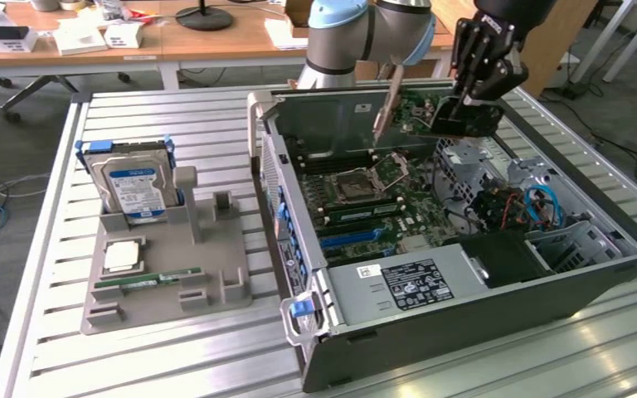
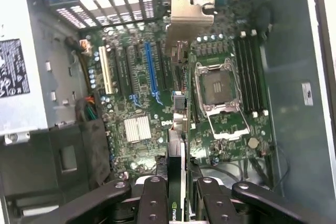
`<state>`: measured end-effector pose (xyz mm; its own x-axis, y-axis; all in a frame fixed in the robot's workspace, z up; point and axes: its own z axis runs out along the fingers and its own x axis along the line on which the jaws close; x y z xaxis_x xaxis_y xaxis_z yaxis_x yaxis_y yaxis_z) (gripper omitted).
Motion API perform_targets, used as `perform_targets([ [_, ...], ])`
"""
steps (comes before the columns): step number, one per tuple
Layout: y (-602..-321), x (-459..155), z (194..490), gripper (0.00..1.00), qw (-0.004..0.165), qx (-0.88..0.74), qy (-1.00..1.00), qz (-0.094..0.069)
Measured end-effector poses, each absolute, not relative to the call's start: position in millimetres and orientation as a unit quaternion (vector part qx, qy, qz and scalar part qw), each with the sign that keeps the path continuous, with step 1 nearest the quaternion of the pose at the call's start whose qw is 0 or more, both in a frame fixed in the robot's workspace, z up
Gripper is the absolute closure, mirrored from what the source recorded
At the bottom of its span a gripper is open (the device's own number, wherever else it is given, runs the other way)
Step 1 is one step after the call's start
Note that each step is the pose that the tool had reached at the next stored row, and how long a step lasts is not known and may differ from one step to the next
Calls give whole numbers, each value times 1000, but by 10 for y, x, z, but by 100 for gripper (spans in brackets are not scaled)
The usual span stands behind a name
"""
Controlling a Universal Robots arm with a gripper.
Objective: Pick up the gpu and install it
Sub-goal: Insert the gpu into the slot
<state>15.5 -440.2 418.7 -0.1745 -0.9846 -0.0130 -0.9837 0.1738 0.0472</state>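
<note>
The gpu (image 1: 416,108) hangs over the far end of the open computer case (image 1: 584,282), clear of the motherboard (image 1: 368,203), with its thin metal bracket (image 1: 386,104) pointing down. My gripper (image 1: 464,104) is shut on the card from above. In the wrist view the gpu (image 2: 177,129) runs edge-on away from my gripper (image 2: 176,195), and its silvery bracket (image 2: 186,17) is at the far end. The fingers (image 2: 152,200) press on both sides of the card. Below lie the motherboard (image 2: 142,93) and its long blue slot (image 2: 149,72), which is off to one side of the card's edge.
A grey holder (image 1: 202,274) at the exterior view's left carries a blue-labelled hard drive (image 1: 130,182), a processor chip (image 1: 119,255) and a green memory stick (image 1: 147,282). Inside the case are the power supply (image 1: 407,282), a drive cage (image 1: 567,245) and the open processor socket (image 2: 218,90).
</note>
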Motion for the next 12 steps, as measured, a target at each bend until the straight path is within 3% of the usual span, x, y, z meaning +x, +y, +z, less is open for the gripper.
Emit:
perform_targets([
  [12, -4402, 153, 4184, 74, 12, 681, -732, -21],
])
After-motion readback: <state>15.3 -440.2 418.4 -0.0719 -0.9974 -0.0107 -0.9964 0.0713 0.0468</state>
